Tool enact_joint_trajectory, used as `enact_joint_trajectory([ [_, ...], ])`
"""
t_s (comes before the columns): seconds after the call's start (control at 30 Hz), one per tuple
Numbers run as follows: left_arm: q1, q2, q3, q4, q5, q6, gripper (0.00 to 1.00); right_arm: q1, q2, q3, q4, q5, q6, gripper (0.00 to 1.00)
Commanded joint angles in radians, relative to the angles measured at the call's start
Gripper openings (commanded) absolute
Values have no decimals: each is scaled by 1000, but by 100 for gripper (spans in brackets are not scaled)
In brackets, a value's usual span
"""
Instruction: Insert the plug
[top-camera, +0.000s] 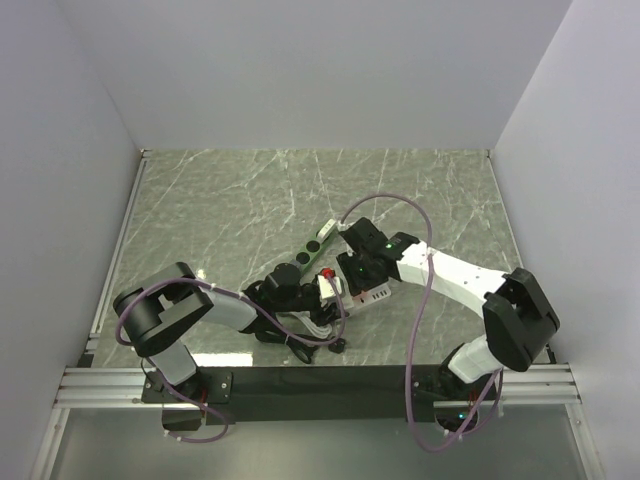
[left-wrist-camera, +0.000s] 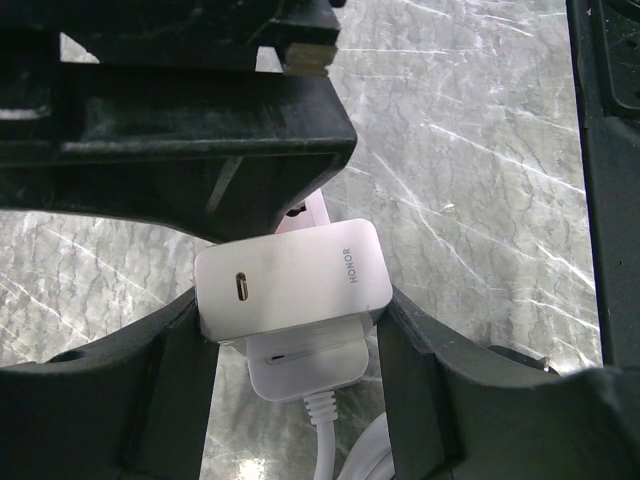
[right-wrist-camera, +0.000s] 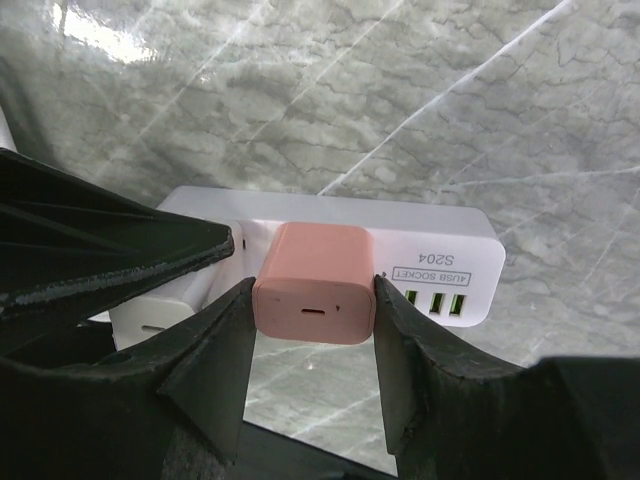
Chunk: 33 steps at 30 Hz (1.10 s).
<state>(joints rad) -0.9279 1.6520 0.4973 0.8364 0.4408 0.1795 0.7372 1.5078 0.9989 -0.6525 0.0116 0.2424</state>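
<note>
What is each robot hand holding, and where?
Left gripper: white rectangular HONOR charger, by its two sides. Right gripper: pink square plastic charger, by its two sides.

The desk (top-camera: 240, 200) is grey-green marble veined white. The pink charger (right-wrist-camera: 315, 283) is plain; the white charger (left-wrist-camera: 290, 275) bears grey lettering. The socket block (right-wrist-camera: 430, 243) is white with green ports, the strip (top-camera: 316, 250) green, the cables (top-camera: 424, 300) purple.

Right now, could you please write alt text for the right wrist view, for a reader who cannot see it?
The right gripper clamps a salmon-pink square charger plug, its small port facing the camera, against a white plastic power strip with three green USB ports. A grey-green marbled table lies behind.
</note>
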Motion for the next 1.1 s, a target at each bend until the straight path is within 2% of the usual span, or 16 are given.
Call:
enact_joint_trajectory([
  [0.0,9,8,-32,-123,-30,29,15,10,51,-97,91,-35,51,0],
  [0.2,11,8,-20,-140,-53,15,15,19,42,-128,117,-35,67,0],
  [0.37,9,-8,-11,-119,-128,-49,17,19,-90,-82,71,28,90,3],
  [0.4,11,-14,-8,-111,-132,-58,21,19,-118,-75,71,36,95,6],
  [0.47,11,-21,-8,-88,-143,-92,27,19,-202,-71,86,39,104,20],
  [0.5,11,-27,-9,-71,-143,-98,41,18,-230,-69,93,47,112,25],
  [0.53,11,-32,-11,-63,-145,-107,50,19,-282,-72,112,48,116,34],
  [0.57,11,-40,-12,-50,-151,-112,56,18,-305,-75,125,56,129,37],
  [0.6,11,-43,-14,-46,-160,-120,72,18,-329,-80,138,60,135,45],
  [0.63,11,-46,-13,-46,-168,-120,82,18,-369,-86,157,63,136,48],
  [0.67,11,-57,-13,-49,-169,-120,86,16,-386,-88,165,62,135,50],
  [0.8,11,-67,-19,-52,-162,-123,88,11,-426,-83,183,59,126,53],
  [0.87,11,-57,-16,-56,-166,-127,89,11,-413,-85,194,56,120,52],
  [0.93,12,-51,-13,-53,-172,-137,99,11,-382,-89,200,62,120,52],
  [1.07,12,-83,-39,-30,-195,-144,100,8,-307,-88,211,86,118,52],
])
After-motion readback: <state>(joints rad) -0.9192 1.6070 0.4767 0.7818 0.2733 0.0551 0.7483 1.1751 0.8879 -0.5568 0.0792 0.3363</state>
